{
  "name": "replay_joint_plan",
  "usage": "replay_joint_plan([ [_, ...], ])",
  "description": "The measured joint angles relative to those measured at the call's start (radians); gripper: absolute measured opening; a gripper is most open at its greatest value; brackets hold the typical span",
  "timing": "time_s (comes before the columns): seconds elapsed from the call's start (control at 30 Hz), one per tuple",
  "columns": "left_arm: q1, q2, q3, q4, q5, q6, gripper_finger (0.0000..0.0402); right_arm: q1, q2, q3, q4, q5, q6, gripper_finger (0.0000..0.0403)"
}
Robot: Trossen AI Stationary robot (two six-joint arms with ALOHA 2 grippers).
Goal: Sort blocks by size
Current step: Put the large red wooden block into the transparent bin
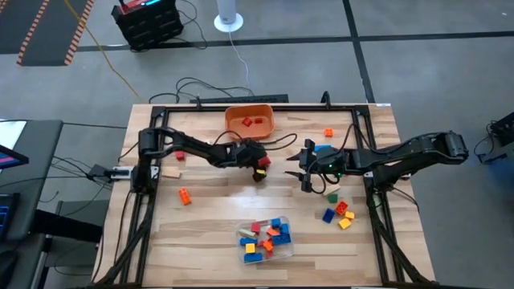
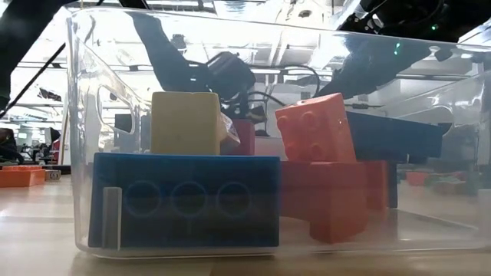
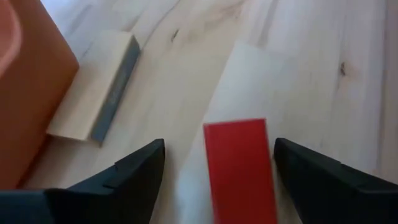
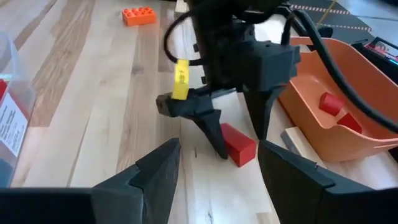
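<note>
Two arms: both are reached toward the table's middle.
Left gripper (image 4: 233,134): fingers are spread wide either side of a red block (image 4: 237,145) lying on the wood, just beside the orange bowl (image 1: 250,120).
Right gripper (image 1: 307,172): fingers are parted, with nothing between them.
Blocks: several are piled in the clear tub (image 1: 265,238); others are scattered on the table (image 1: 217,209).
Writing: none is legible.
Surface: pale wood planks.
Room: grey floor, cables.
</note>
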Motion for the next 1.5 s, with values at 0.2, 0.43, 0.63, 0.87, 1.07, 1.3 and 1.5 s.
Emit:
replay_joint_plan([
  [0.2,-0.002,0.024,0.007,0.026,0.022,-0.002,0.0259,-0.001,0.0,0.0,0.001,0.0,-0.001,0.0248],
  [0.43,-0.016,0.018,0.005,0.051,0.026,0.044,0.012,-0.001,0.0,0.0,-0.009,0.0,0.013,0.0248],
  [0.63,-0.044,-0.101,0.004,-0.009,0.052,0.113,0.0121,0.005,-0.008,0.0,-0.065,0.0,0.033,0.0248],
  [0.87,-0.113,-0.35,0.006,-0.149,0.165,0.173,0.0121,-0.008,-0.025,0.0,-0.127,0.0,0.041,0.0248],
  [1.07,-0.252,-0.393,0.006,-0.19,0.362,0.117,0.0121,-0.114,-0.025,0.0,-0.275,0.001,0.07,0.0248],
  [1.3,-0.404,-0.356,0.006,-0.125,0.391,0.006,0.0121,-0.257,-0.026,0.008,-0.406,0.001,0.162,0.0248],
  [1.5,-0.498,-0.24,0.006,-0.015,0.393,-0.082,0.0137,-0.3,-0.026,0.072,-0.562,0.002,0.22,0.0248],
])
